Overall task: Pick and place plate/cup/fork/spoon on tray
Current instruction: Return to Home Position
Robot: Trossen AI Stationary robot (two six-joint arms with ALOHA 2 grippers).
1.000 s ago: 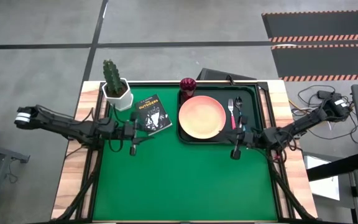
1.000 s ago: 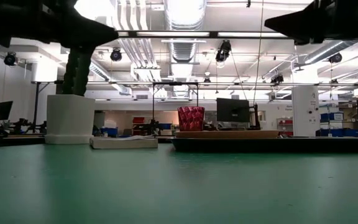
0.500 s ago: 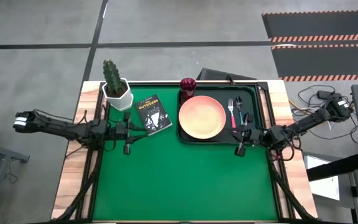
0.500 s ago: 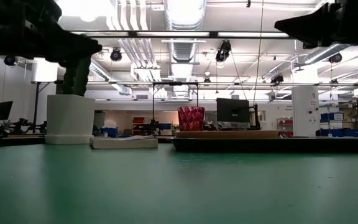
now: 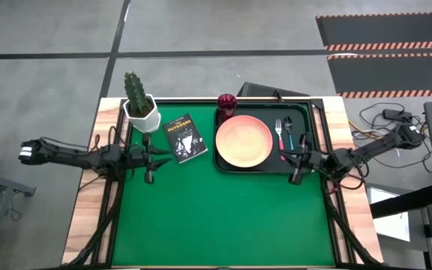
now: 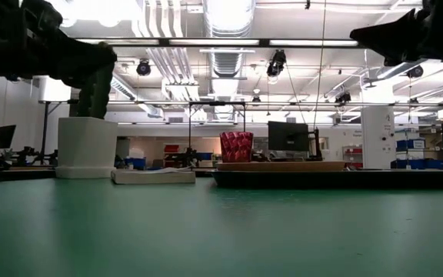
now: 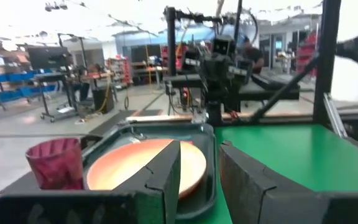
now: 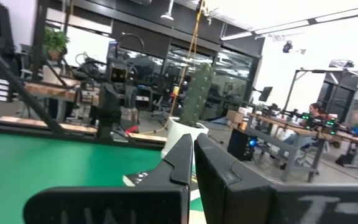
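A large near-black rectangular tray (image 5: pixel 301 112) with rounded corners and a raised rim sits in the upper right of the green table in the high view. On it lies a wide, shallow salmon-pink round plate (image 5: pixel 243 140), smooth and plain. Just right of the plate, a small fork with metal tines and a pink plastic handle (image 5: pixel 280 136) lies beside a small spoon with a light blue handle (image 5: pixel 289 136), both lengthwise. A small dark red translucent cup (image 5: pixel 226 102) with a faceted wall stands at the tray's upper left corner, touching or just beside the plate's rim.

The right gripper (image 5: pixel 297 166) hovers over the tray's lower right edge, its fingers (image 8: pixel 185 155) nearly closed and holding nothing. The left gripper (image 5: pixel 149 161) hangs at centre left over bare felt, its fingers (image 7: pixel 165 176) narrowly parted and empty.

Left of the tray lies a small black book (image 5: pixel 184 137), tilted, and above it a white hexagonal pot with a green cactus (image 5: pixel 139 103). The whole lower half of the green felt mat (image 5: pixel 216 217) is open.
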